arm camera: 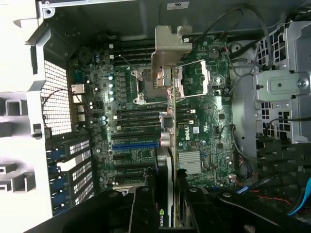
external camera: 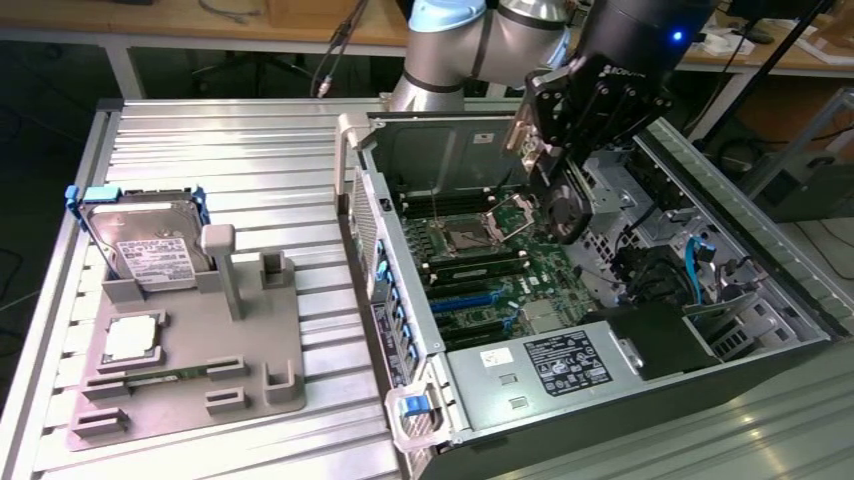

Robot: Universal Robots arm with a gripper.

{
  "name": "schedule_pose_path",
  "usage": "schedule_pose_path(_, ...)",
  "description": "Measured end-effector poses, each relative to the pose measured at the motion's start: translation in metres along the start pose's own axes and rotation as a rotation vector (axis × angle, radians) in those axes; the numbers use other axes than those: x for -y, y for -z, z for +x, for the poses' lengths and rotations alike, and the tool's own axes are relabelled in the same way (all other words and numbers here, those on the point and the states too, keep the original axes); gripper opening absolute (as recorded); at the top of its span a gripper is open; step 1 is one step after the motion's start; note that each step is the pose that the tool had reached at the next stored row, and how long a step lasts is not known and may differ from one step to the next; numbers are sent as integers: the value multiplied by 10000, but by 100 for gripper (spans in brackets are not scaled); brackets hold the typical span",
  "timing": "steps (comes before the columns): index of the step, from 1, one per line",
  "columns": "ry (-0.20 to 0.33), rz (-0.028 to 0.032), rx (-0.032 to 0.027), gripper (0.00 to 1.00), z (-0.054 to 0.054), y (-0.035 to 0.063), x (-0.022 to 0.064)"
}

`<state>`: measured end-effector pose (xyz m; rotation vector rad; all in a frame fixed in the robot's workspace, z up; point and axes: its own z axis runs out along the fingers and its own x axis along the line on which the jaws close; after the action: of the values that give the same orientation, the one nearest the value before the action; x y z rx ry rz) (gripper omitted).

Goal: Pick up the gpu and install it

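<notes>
Holds the gpu (external camera: pixel 571 208) clamped between the closed-in jaws of the gripper (external camera: pixel 558 176), hanging inside the open computer case (external camera: pixel 400 210) above the motherboard (external camera: pixel 521 270), well apart from the hard drive (external camera: pixel 150 250) and the grey fixture (external camera: pixel 200 370) out on the bench (external camera: pixel 227 150). Seems, in the wrist view, to carry the card edge-on and crosswise to the blue expansion slots (arm camera: pixel 136 144), with the silver bracket (arm camera: pixel 171 46) out past the processor socket (arm camera: pixel 192 80) rather than toward the slot openings in the rear panel (arm camera: pixel 73 165). Risks, from that attitude, landing the contact edge on the memory slots (arm camera: pixel 138 116) or the socket frame instead of in a slot, scraping parts or bending something delicate. Risks also catching the bracket on the case wall during any turn, given so little room around it. Could let the thin card pivot or slide in the grip under a sideways push, then meet a slot tilted and jam half-seated. Might snag the loose cables (external camera: pixel 697 268) at the exterior view's right on a wide swing.
</notes>
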<state>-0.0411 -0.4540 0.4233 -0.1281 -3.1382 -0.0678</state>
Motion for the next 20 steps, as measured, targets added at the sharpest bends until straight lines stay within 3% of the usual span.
schedule_pose_path(8, 0, 1, 0, 27, -165, 0, -14)
schedule_pose_path(20, 1, 1, -1, 27, -173, 0, -14)
